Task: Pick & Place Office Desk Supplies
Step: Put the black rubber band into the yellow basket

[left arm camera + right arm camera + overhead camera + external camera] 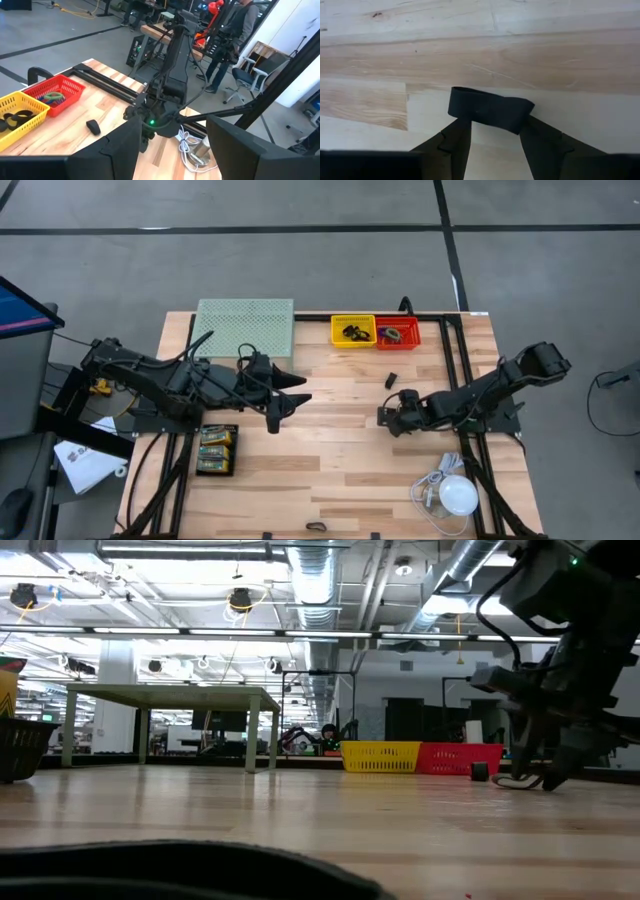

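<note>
Inspector: Location of the black band [490, 108]?

Recorder: Lying on the tabletop [530, 60], directly at the tips of the right end effector [492, 131]. Both fingers [454, 137] touch its near edge, standing apart across its width; they straddle it but are not clamped on it.

Inspector: Surroundings of that end effector?

Recorder: A small black clip [392, 380] lies just beyond it. Farther beyond stand the yellow bin [353, 330] holding black clips and the red bin [398, 332] holding coloured rings, touching each other.

Inspector: The other arm?

Recorder: The left end effector [290, 395] hovers well apart, fingers spread, empty. Green card-backed packs [217, 449] lie beside it.
</note>
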`<state>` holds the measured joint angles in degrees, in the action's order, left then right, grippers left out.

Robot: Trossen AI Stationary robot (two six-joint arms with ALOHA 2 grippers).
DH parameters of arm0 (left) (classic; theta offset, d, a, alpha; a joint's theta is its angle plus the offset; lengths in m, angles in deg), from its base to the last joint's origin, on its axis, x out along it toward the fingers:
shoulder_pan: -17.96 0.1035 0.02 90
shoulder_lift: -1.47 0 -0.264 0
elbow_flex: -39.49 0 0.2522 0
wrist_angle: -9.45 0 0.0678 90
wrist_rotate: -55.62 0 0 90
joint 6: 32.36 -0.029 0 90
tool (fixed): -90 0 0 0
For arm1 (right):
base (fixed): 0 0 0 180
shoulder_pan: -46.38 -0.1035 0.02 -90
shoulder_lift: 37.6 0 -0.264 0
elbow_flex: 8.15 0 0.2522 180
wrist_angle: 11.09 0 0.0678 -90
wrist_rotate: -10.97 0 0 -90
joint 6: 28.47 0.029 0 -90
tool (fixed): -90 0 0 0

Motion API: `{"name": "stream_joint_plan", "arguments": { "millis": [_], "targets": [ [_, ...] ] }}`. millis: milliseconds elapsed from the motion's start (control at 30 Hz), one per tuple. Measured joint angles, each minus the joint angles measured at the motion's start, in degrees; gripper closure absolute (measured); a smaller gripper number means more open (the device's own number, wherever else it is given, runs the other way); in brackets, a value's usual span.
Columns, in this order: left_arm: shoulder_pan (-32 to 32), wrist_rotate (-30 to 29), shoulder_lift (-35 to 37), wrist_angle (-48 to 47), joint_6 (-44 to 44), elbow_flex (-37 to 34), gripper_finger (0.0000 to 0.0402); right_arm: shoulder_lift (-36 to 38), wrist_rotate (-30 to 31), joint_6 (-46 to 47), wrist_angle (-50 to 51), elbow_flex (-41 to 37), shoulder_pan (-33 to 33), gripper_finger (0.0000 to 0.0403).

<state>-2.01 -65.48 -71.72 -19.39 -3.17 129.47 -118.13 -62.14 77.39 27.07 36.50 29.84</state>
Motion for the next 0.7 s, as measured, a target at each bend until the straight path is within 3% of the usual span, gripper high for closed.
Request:
{"name": "stream_joint_plan", "arguments": {
  "millis": [200, 367, 433, 567, 700],
  "targets": [
    [0.0, 1.4, 0.0, 0.1, 0.2, 0.0, 0.0184, -0.1, 0.9, 0.0, 0.8, -0.1, 0.0, 0.0283],
    [0.0, 1.7, 0.0, 0.1, 0.3, 0.0, 0.0184, -0.2, 2.0, -1.3, 1.6, -0.3, -0.6, 0.0370],
    [0.0, 3.0, 0.0, 0.0, 0.3, 0.0, 0.0184, 0.9, 5.9, -1.3, 0.2, -0.6, -2.4, 0.0392],
    [0.0, 4.6, 0.0, -0.2, 1.4, -0.7, 0.0184, 6.0, 17.4, 1.5, -2.8, -0.3, -6.4, 0.0397],
    [-0.3, 4.7, 0.0, -0.6, 4.1, -2.7, 0.0184, 12.0, 25.0, 1.5, -1.3, 0.4, -8.9, 0.0399]
  ]
}}
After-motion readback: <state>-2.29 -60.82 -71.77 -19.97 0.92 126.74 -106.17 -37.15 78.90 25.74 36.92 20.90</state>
